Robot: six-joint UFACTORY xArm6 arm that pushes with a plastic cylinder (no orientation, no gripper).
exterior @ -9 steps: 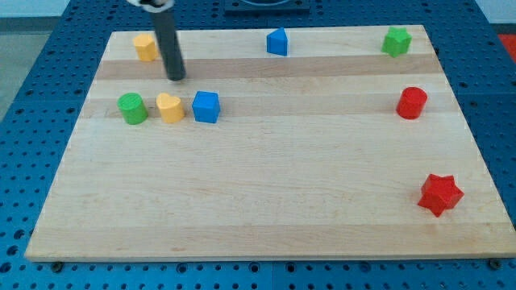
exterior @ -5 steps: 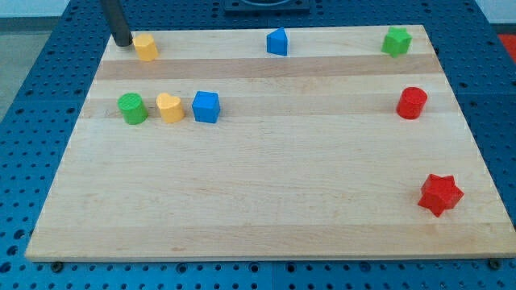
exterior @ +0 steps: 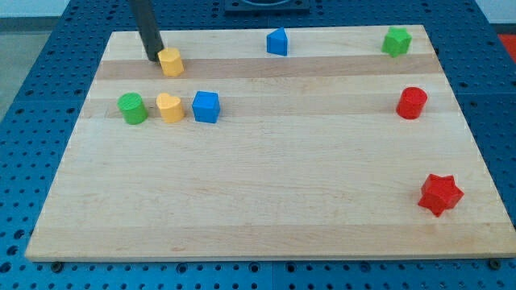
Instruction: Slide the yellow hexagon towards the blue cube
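We see yellow hexagon (exterior: 171, 61) upright, flat-topped, my tip (exterior: 152, 57) touching its left side; blue cube (exterior: 205, 106) below-right. No jaws visible.

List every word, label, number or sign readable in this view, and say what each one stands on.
None: no readable text, label, number or sign shows anywhere.
The wooden board is plain.
The yellow hexagon, blue cube and the other blocks carry no markings.
The rod is plain dark; my tip sits just to the view's left of the yellow hexagon.
The blue perforated table shows only holes.
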